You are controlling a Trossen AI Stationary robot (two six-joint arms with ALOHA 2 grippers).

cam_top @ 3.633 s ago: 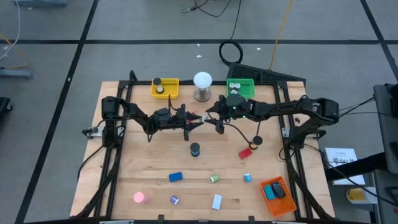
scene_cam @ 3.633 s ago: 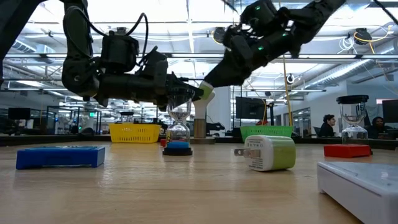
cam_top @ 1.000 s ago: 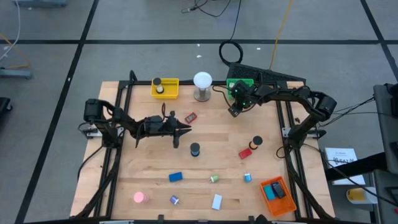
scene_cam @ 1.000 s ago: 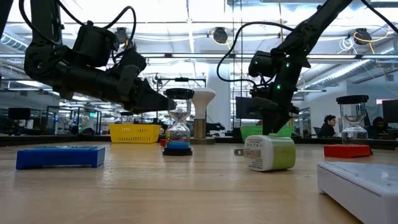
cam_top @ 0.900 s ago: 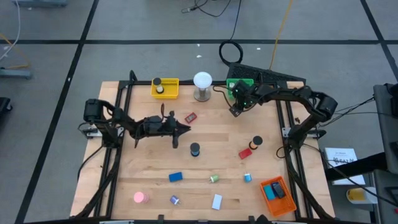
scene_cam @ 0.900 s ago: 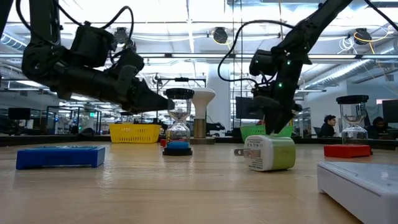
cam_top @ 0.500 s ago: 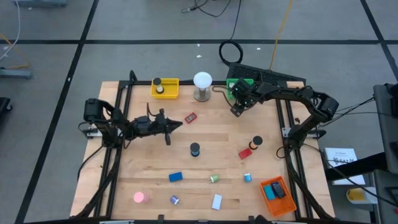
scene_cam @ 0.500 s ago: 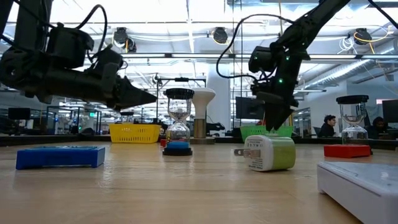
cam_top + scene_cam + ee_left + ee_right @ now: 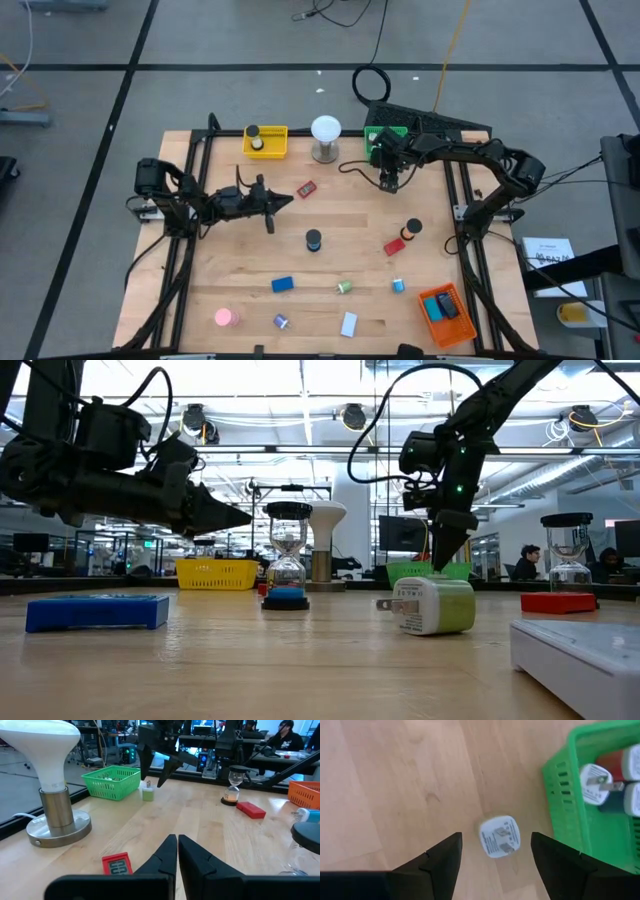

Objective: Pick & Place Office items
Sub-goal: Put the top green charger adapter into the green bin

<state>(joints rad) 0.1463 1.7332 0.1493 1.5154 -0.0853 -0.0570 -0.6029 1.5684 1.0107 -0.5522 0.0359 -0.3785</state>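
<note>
right wrist view: a small white charger block [image 9: 499, 836] lies on the wood just beside the green tray [image 9: 570, 795], outside its wall. the right gripper [image 9: 495, 852] is held above it, jaws spread. a centred, straight descent is advised. the left gripper [image 9: 177, 851] is closed, empty.

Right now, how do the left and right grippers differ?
The left gripper has its jaws shut and lies roughly level, pointing toward the red block. The right gripper has its jaws open and points down over a white charger plug beside the green basket. Neither holds anything.
</note>
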